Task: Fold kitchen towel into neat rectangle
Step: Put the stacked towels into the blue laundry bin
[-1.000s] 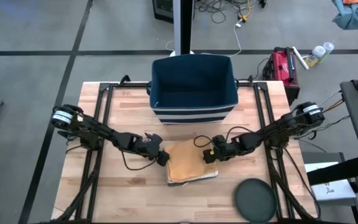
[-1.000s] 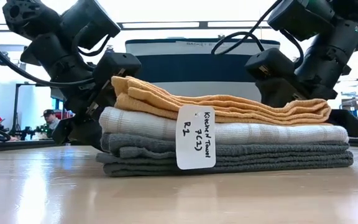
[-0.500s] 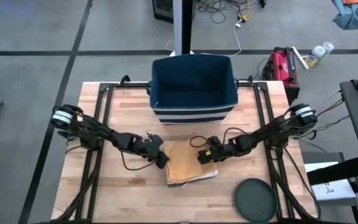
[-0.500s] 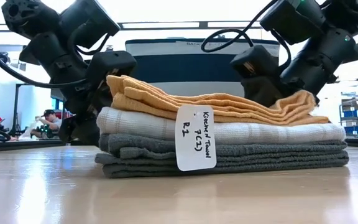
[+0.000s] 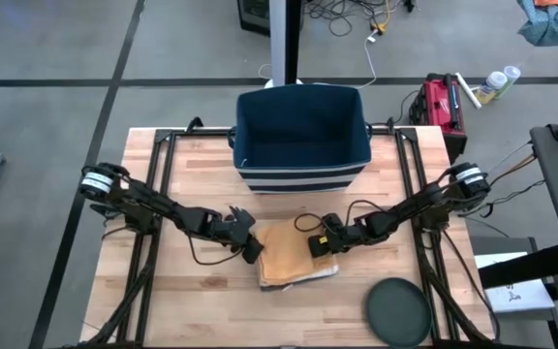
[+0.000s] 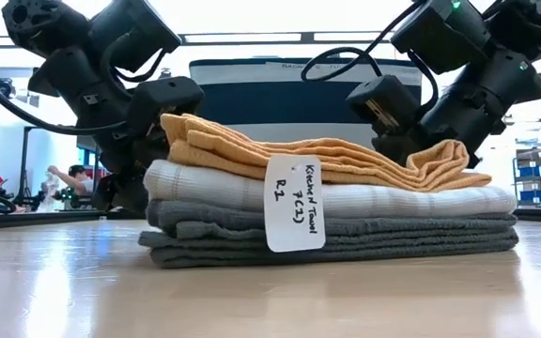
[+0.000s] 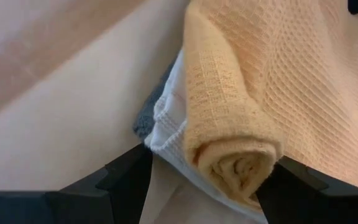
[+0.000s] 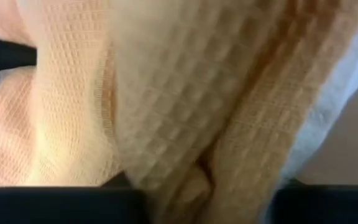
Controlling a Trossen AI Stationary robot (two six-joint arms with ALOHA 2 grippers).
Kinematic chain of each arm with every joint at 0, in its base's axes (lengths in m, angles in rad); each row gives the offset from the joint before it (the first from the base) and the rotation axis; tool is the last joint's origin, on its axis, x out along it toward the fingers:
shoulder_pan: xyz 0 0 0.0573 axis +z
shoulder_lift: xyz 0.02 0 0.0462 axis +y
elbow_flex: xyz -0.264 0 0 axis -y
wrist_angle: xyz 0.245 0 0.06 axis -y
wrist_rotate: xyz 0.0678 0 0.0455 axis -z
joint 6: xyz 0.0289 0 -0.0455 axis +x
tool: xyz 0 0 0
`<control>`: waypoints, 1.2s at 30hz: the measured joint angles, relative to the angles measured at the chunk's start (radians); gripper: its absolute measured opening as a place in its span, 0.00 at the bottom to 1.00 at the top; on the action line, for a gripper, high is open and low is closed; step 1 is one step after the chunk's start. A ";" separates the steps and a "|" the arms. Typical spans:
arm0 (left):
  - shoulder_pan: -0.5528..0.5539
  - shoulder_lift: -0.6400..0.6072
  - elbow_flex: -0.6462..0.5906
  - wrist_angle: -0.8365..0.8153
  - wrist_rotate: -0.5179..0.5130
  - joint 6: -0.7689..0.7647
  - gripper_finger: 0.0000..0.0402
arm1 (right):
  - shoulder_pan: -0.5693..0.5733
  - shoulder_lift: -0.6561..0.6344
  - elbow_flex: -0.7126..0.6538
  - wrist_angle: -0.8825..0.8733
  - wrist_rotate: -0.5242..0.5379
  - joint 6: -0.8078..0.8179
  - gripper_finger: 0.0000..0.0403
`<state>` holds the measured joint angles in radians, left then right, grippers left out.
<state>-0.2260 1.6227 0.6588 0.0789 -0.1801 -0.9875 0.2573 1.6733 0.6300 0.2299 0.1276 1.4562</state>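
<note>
a white tag point(image 6: 295, 204) reading "kitchen towel 7(2) r2" fronts the towel stack, the orange towel point(image 6: 317, 157) on top; right gripper point(image 5: 319, 243) pinches its bunched edge, left gripper point(image 5: 251, 247) gapes open around its opposite rolled corner; behind, the striped basket point(image 5: 302, 174).

— What is sitting at the far end of the pale wooden butcher-block table point(image 5: 182, 301)?

— A deep navy fabric bin with white stripes along its base point(image 5: 301, 141) is standing there, open at the top.

— And nearer?

— A round dark grey lid-like disc point(image 5: 398, 310) is lying near the front right corner. A red toolbox point(image 5: 441, 102) is sitting on the grey floor beyond, and a person point(image 6: 71, 180) is moving in the room behind.
</note>
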 joint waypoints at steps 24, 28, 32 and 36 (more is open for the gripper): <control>0.048 -0.120 0.194 -0.625 -0.075 0.349 0.62 | -0.031 -0.033 0.734 -1.135 0.096 -0.492 0.17; 0.048 -0.152 0.194 -0.672 -0.076 0.349 0.62 | -0.042 -0.034 0.793 -1.213 0.118 -0.522 0.17; 0.048 -0.189 0.194 -0.683 -0.092 0.337 0.62 | -0.047 -0.033 0.837 -1.226 0.117 -0.555 0.17; 0.050 -0.252 0.194 -0.693 -0.156 0.280 0.62 | -0.047 -0.035 0.923 -1.286 0.107 -0.575 0.17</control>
<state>-0.1757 1.3705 0.8532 -0.6145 -0.3365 -0.7072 0.2104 1.6381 1.5531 -1.0563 0.2347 0.8817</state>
